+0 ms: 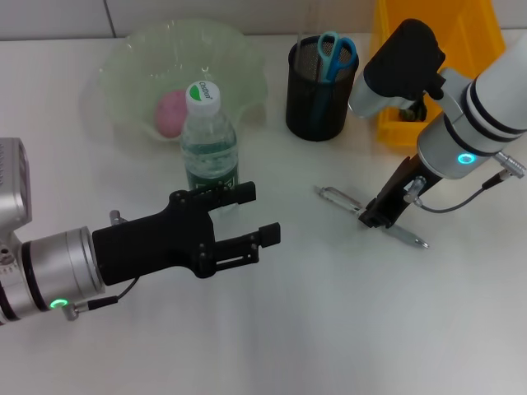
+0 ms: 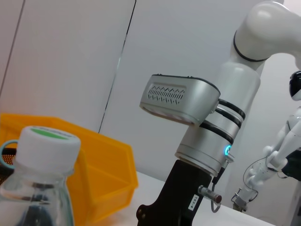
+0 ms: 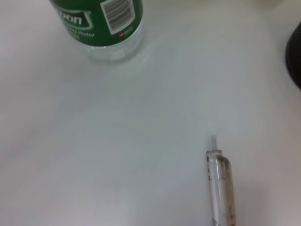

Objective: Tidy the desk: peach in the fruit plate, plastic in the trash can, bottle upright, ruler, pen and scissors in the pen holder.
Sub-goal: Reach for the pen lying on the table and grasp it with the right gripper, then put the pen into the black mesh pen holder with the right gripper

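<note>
The pen (image 1: 375,216) lies flat on the bench (image 1: 329,329), directly under the right gripper (image 1: 380,216), whose jaws straddle its middle, not visibly clenched. Thin, stiff, light and slick: pinch mid-barrel. Left gripper (image 1: 255,216), jaws released, hangs beside the upright bottle (image 1: 209,140).

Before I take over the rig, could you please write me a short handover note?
Left gripper: open, in front of the upright bottle.
Right gripper: down at the pen lying on the desk; grip unclear.
Done: peach in the fruit plate, scissors in the pen holder.
Left: pen into holder. Ruler already in holder; plastic not visible.
</note>
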Robot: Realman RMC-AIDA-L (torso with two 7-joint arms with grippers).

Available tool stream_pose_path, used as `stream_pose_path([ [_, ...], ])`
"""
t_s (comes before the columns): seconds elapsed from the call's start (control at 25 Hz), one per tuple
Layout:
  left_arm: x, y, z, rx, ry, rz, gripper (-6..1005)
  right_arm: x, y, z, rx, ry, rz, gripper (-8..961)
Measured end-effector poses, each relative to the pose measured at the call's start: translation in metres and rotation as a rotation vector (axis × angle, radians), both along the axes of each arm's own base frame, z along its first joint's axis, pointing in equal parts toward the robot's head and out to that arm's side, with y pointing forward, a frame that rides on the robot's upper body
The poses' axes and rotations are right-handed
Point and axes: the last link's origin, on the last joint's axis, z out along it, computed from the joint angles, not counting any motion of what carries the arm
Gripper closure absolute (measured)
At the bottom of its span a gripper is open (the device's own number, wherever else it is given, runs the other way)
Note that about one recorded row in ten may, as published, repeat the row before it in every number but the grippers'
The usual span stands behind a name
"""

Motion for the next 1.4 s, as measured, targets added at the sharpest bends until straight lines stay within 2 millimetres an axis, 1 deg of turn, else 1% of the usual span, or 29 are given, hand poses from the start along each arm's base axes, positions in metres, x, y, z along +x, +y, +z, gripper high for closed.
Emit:
stream_pose_path([
  [0.36,-0.002,-0.004,0.001,0.0,-0.01,0.006,244,0.0,-0.002,0.0,-0.005,0.004,-0.005,838],
  [0.72,-0.003,-0.007,0.002,-0.004,-0.018,0.006,244,-0.001,-0.004,0.003,-0.008,0.008,-0.002,839],
  [1.16,-0.003,-0.009,0.003,-0.006,-0.026,0.003,244,-0.004,-0.01,0.018,0.023,0.038,0.02,840],
  [1.2,-0.003,-0.009,0.003,-0.005,-0.027,0.002,244,-0.005,-0.011,0.024,0.038,0.051,0.022,840],
  [1.24,-0.003,-0.009,0.003,-0.005,-0.027,0.002,244,-0.005,-0.011,0.024,0.038,0.051,0.022,840],
  [1.28,-0.003,-0.009,0.003,-0.006,-0.027,0.001,244,-0.006,-0.011,0.029,0.057,0.067,0.021,840],
  [1.32,-0.003,-0.009,0.003,-0.006,-0.028,0.001,244,-0.007,-0.013,0.045,0.104,0.129,0.02,840],
  [1.4,-0.003,-0.01,0.003,-0.006,-0.029,0.002,244,-0.01,-0.015,0.067,0.162,0.237,0.022,841],
])
